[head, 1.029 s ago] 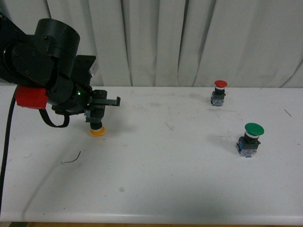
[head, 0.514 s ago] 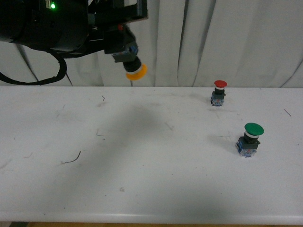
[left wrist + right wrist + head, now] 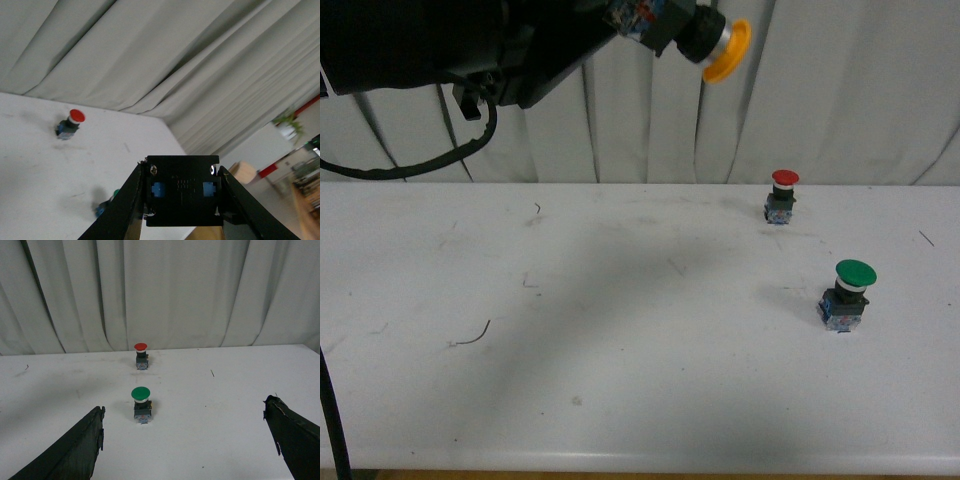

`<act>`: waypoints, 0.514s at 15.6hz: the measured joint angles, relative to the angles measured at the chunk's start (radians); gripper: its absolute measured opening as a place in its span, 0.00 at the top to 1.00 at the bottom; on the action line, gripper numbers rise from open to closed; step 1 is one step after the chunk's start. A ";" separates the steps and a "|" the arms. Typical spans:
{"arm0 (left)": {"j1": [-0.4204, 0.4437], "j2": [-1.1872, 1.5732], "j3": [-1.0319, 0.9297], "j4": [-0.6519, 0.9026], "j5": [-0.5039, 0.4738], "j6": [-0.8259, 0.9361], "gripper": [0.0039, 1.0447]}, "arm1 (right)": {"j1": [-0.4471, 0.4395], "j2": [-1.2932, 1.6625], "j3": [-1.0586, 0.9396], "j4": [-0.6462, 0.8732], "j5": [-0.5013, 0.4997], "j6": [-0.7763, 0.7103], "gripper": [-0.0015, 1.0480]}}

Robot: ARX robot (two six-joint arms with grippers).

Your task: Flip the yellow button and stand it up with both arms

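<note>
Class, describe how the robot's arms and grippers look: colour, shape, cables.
The left arm is a bulky black housing with a black cable looping beneath it. The left gripper has slim black fingers. The right gripper has broad, tapering matt-black fingers; the right arm itself is out of view.

Three buttons in all. One yellow button (image 3: 725, 48) is up in the air above the counter's (image 3: 620, 390) far edge. One red button (image 3: 783, 195) stands by the far edge, toward the right corner. One green button (image 3: 848, 295) stands near the right edge. One arm (image 3: 420, 45) shows in the front view. Two grippers show, one per wrist view: left gripper (image 3: 181, 167) and right gripper (image 3: 184, 407). One counter, one curtain (image 3: 840, 90).
</note>
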 joint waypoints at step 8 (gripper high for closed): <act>0.013 0.034 -0.068 0.253 0.018 -0.271 0.66 | 0.000 0.000 0.000 0.000 0.000 0.000 0.06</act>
